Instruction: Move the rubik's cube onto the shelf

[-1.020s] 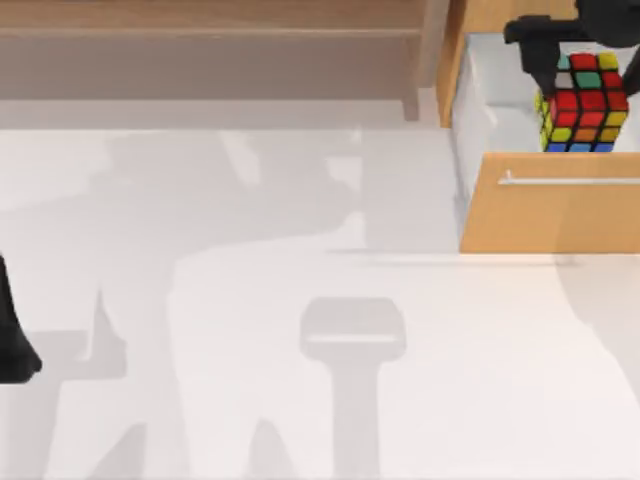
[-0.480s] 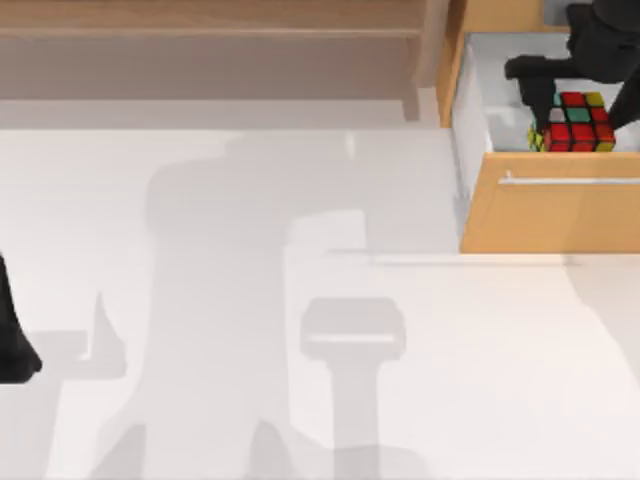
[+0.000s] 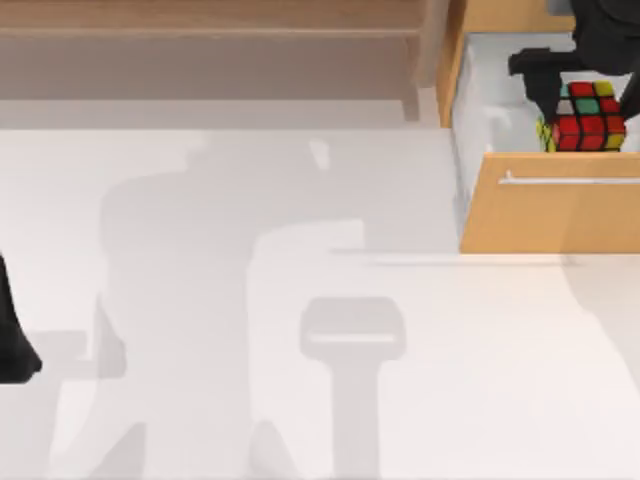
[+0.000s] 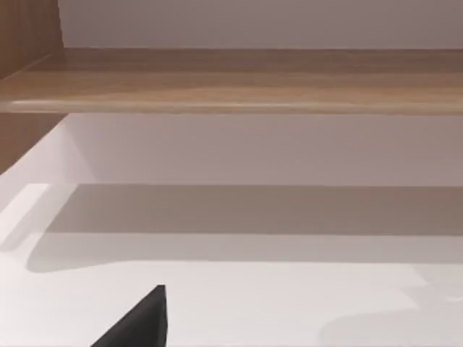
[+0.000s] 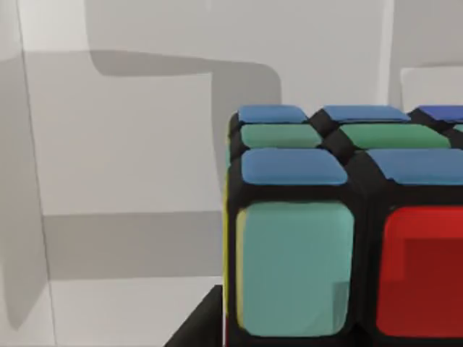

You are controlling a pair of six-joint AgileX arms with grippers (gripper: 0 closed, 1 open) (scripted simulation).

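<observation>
tabletop [image 3: 300,300]: white and wide, with the left arm parked at the left edge; whether its tool is wide or narrow can't be told.
shelf [image 3: 210,15]: long light-brown board along the back left, well apart from the cube.
drawer [image 3: 550,205]: orange-wood, pulled out at the back right, thin metal handle on the front.
right tool [image 3: 585,95]: reached down into the drawer, fingers clamped on either side of the cube.
rubik's cube [image 3: 588,118]: held inside the drawer. It's judged light, rigid and slick-faced, so it's best gripped flat across opposite faces, not corners.
</observation>
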